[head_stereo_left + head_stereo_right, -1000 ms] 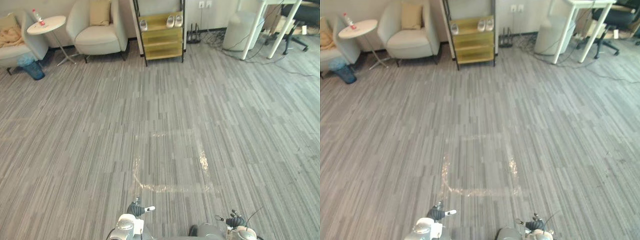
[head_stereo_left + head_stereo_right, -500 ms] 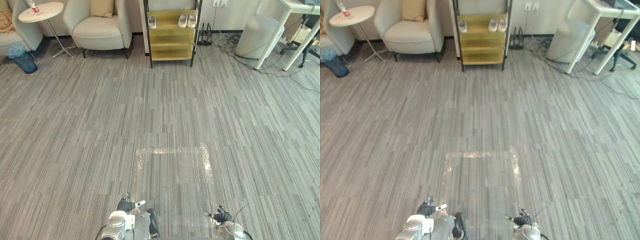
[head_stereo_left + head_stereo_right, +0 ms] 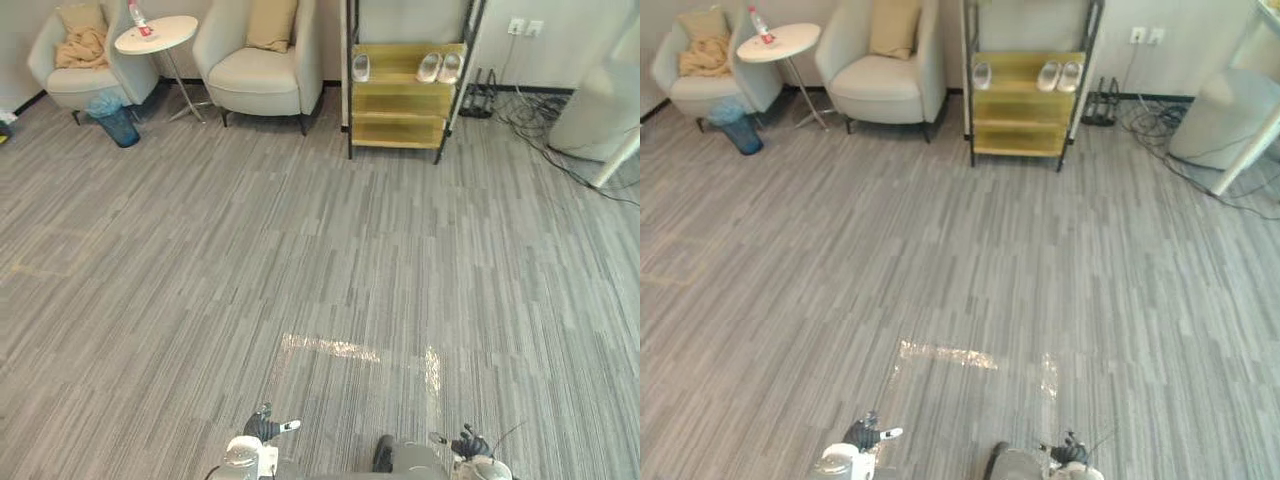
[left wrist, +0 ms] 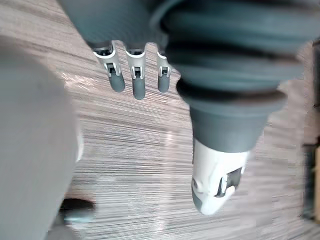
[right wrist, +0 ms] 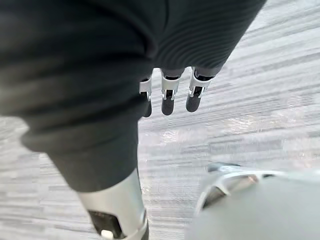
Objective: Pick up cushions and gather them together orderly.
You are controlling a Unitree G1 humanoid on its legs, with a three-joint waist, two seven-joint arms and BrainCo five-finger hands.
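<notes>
A tan cushion (image 3: 272, 22) leans upright against the back of the beige armchair (image 3: 262, 80) far across the room. A second tan cushion (image 3: 82, 15) stands in the left armchair (image 3: 75, 85), above a crumpled tan blanket (image 3: 85, 48). My left hand (image 3: 262, 428) and right hand (image 3: 470, 443) hang low at the near edge of the floor, far from both chairs. In the wrist views the left hand's fingers (image 4: 137, 82) and the right hand's fingers (image 5: 167, 100) hang straight over the carpet and hold nothing.
A round white side table (image 3: 155, 33) with a bottle stands between the chairs, a blue bin (image 3: 118, 125) beside it. A yellow shelf unit (image 3: 405, 95) holding shoes (image 3: 437, 67) stands right of the chairs, cables (image 3: 530, 110) beyond it. Shiny tape marks (image 3: 355, 350) cross the grey carpet.
The whole picture has shifted: the camera has turned left, so both armchairs and the shelf now sit further right. Both hands stay low and empty.
</notes>
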